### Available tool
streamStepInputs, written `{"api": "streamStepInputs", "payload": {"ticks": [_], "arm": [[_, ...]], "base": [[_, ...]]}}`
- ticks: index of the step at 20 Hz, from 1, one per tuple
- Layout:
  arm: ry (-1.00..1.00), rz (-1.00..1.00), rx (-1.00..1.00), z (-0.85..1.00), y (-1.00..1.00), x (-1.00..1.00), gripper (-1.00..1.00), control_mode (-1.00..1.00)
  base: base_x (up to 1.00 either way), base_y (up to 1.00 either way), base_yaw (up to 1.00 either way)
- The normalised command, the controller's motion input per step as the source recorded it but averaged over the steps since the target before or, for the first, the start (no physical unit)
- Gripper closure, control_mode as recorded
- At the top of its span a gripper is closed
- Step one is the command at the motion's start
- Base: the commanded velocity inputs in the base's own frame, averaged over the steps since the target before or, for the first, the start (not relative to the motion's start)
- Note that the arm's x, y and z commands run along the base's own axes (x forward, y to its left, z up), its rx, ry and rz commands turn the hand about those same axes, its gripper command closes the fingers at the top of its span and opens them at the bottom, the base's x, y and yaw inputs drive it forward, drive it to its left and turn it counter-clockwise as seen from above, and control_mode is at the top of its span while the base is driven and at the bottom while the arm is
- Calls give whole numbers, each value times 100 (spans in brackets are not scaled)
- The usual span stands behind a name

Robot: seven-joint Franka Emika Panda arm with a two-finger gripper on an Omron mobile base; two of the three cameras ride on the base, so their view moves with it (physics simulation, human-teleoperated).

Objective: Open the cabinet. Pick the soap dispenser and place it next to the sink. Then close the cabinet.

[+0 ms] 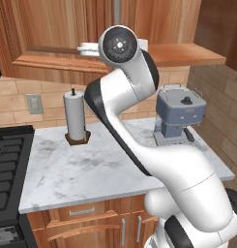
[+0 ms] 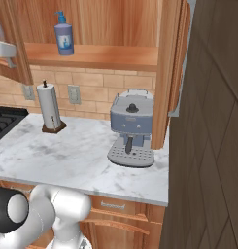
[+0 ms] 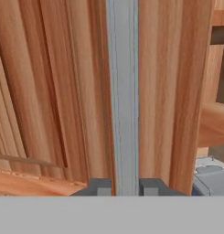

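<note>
Two tool [image 3: 123, 187] fingertips clamp the cabinet [image 3: 63, 91] handle [image 3: 123, 91], soap dispenser [image 2: 63, 34] shelved well apart.

The arm [image 1: 139, 126] has thick, rounded, glossy white links with dark bands at the joints. One joint carries a round dark end cap with small screws and a pale centre. The tool [image 3: 124, 186] shows two small dark grey square-edged fingertips

Soap dispenser [image 2: 64, 35] stands unobstructed on open cabinet [image 2: 110, 56] shelf.
</note>
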Motion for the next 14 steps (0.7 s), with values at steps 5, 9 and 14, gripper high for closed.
{"api": "streamStepInputs", "payload": {"ticks": [5, 9, 14], "arm": [[3, -11, 0, 2, 45, -42, 100, -100], [2, -12, 0, 0, 48, -44, 100, -100], [4, -8, 0, 0, 46, -42, 100, -100]], "base": [[0, 0, 0], [0, 0, 0], [0, 0, 0]]}}
